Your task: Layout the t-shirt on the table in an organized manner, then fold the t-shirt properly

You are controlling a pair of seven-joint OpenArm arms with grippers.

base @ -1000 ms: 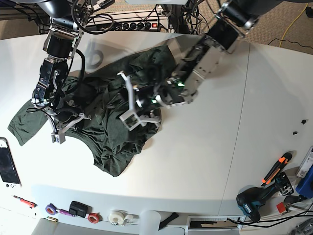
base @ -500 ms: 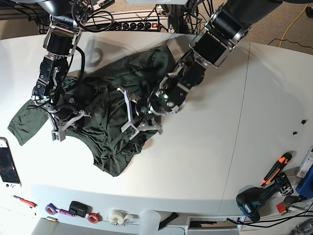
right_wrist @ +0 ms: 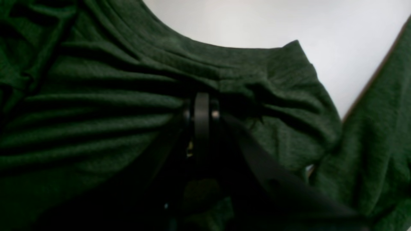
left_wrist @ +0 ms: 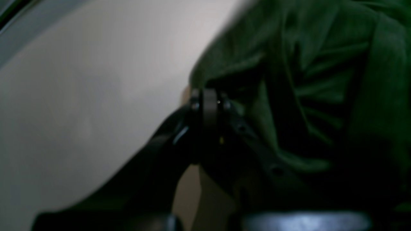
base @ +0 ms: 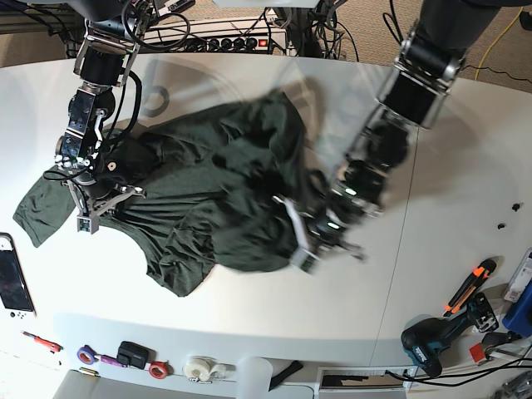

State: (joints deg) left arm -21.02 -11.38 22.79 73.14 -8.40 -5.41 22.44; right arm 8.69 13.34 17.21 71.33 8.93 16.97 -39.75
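Both grippers, left gripper [base: 309,241] and right gripper [base: 91,208], are clamped on the t-shirt [base: 199,191], seemingly; pull apart evenly across the table [base: 332,307].

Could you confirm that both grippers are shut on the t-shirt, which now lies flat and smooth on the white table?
Not quite: the t-shirt is not flat and smooth. The base view shows it bunched and wrinkled on the table. The rest holds: the left gripper and the right gripper are each shut on the fabric, as the wrist views show.
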